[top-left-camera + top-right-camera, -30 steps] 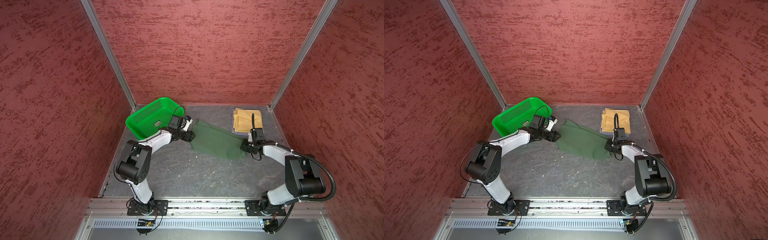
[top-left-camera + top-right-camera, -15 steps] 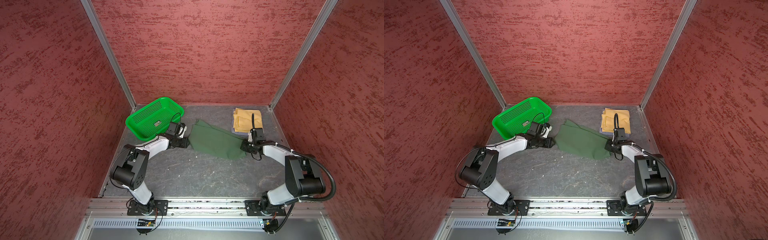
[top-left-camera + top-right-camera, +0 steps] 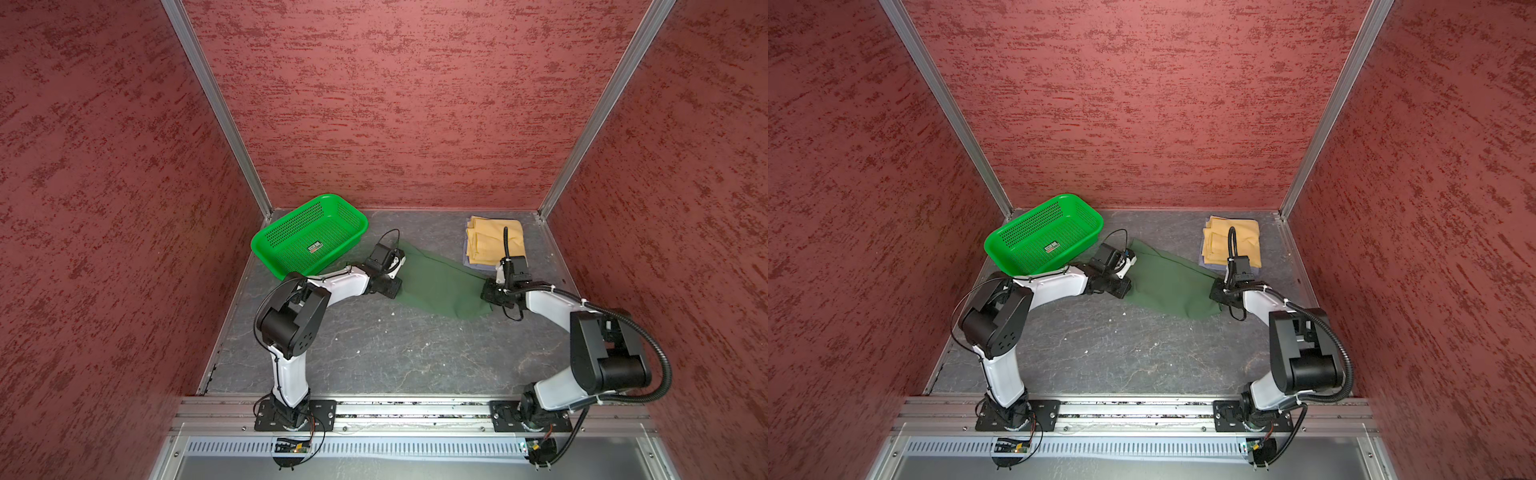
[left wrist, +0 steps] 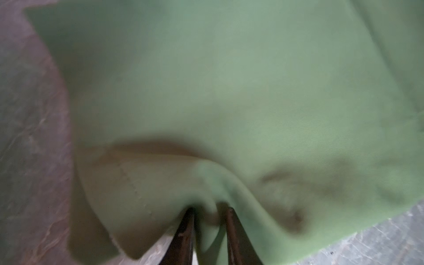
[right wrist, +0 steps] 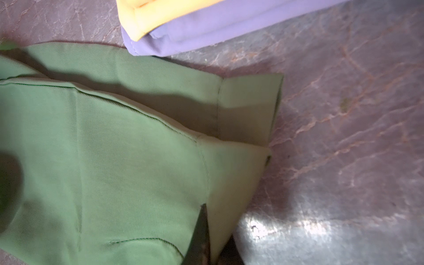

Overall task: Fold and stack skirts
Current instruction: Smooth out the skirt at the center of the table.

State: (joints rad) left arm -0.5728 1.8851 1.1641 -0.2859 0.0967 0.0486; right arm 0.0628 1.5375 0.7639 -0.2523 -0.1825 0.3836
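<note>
3 skirts, 1 green perforated basket [image 3: 320, 198], 2 pairs of jaws.
My left jaws are closing on one end and my right jaws pinch the opposite end of the dark green skirt [image 3: 440, 286] on the worktop [image 3: 374, 353]; the mustard-yellow skirt [image 3: 494, 241] sits folded on the lavender-grey skirt [image 5: 218, 23] nearby.

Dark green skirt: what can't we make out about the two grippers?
- Left wrist view: blurred; dark green skirt bunches between the left fingers, pinch unclear.
- Right wrist view: one right finger shows; skirt apparently hides its mate.
- Both top views: wrists hide all fingers.

sticker [image 3: 315, 247] in green basket [image 3: 286, 253], print too small to read
</note>
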